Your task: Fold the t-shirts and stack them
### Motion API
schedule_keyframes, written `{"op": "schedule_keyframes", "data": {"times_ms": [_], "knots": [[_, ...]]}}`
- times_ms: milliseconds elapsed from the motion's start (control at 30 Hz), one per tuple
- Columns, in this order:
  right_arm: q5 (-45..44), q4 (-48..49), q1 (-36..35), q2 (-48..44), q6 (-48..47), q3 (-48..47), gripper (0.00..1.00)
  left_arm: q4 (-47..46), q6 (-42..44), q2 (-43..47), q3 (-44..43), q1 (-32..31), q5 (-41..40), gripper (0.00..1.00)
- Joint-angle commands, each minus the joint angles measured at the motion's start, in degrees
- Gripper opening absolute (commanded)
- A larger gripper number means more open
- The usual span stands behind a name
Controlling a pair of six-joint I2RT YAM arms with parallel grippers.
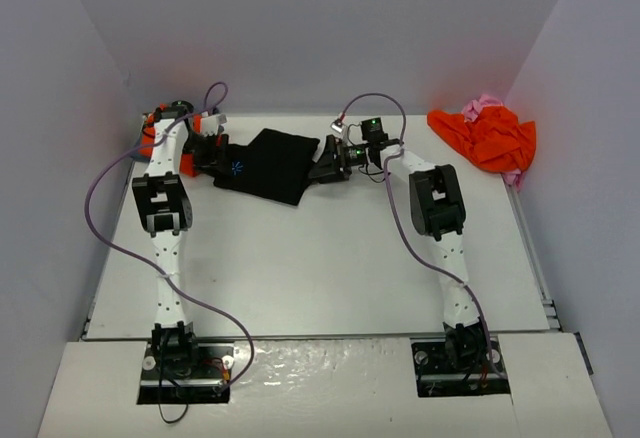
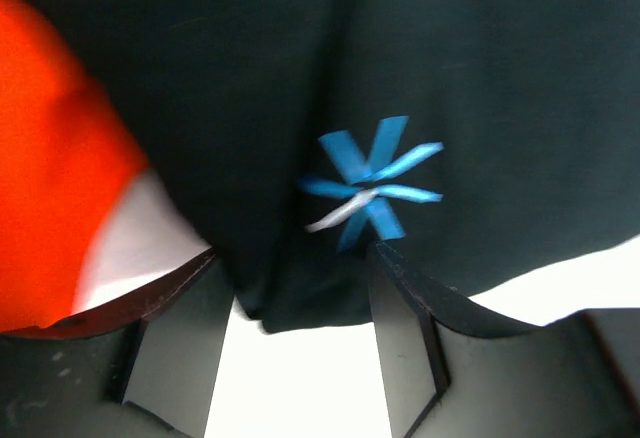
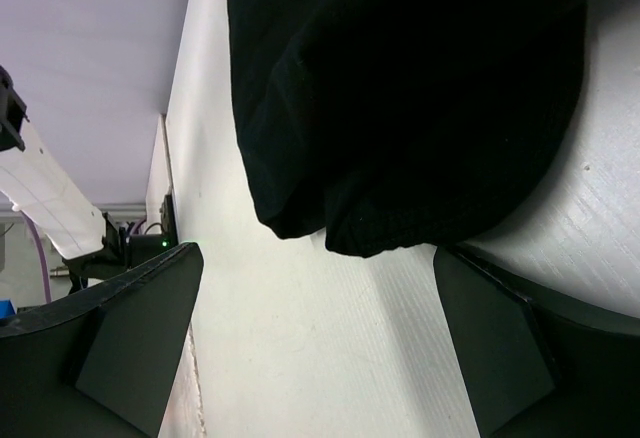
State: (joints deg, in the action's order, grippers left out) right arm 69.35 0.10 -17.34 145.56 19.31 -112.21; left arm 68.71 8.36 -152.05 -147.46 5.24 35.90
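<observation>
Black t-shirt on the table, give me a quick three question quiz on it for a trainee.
1. True or false: the black t-shirt lies between the left gripper and the right gripper.
2. Its logo is: A red, B blue, C yellow?
3. Fill in: the right gripper has its jaws ____.
Key: 1 true; 2 B; 3 open.

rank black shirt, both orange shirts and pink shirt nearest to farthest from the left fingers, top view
1. black t-shirt, edge between them, far centre
2. orange t-shirt, far-left corner
3. crumpled orange t-shirt and pink t-shirt, far-right corner: too close to call
</observation>
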Motion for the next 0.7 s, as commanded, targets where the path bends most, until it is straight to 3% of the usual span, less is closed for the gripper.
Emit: {"op": "schedule_keyframes", "data": {"times_ms": [0, 100, 333, 500, 667], "knots": [[-1.73, 1.29, -0.75, -3.11, -0.64, 3.2, 1.0, 4.53, 0.69, -4.93, -1.74, -2.22, 12.86, 0.52], [-1.98, 4.85, -1.9, -2.01, 2.76, 4.7, 1.0, 6.8, 1.57, -8.15, -3.9, -2.55, 20.92, 0.55], [-1.59, 11.52, -6.19, 2.66, 11.26, 1.82, 1.0, 8.13, 1.6, -13.8, -4.37, -1.88, 27.72, 0.59], [-1.69, 12.04, -7.98, 7.83, 14.45, -2.36, 0.97, 7.31, 0.33, -15.32, -3.07, -1.02, 29.57, 0.59], [-2.62, 12.3, -7.62, 7.3, 14.38, -0.38, 0.94, 6.95, -0.1, -16.17, -1.36, -0.76, 30.26, 0.6]]}}
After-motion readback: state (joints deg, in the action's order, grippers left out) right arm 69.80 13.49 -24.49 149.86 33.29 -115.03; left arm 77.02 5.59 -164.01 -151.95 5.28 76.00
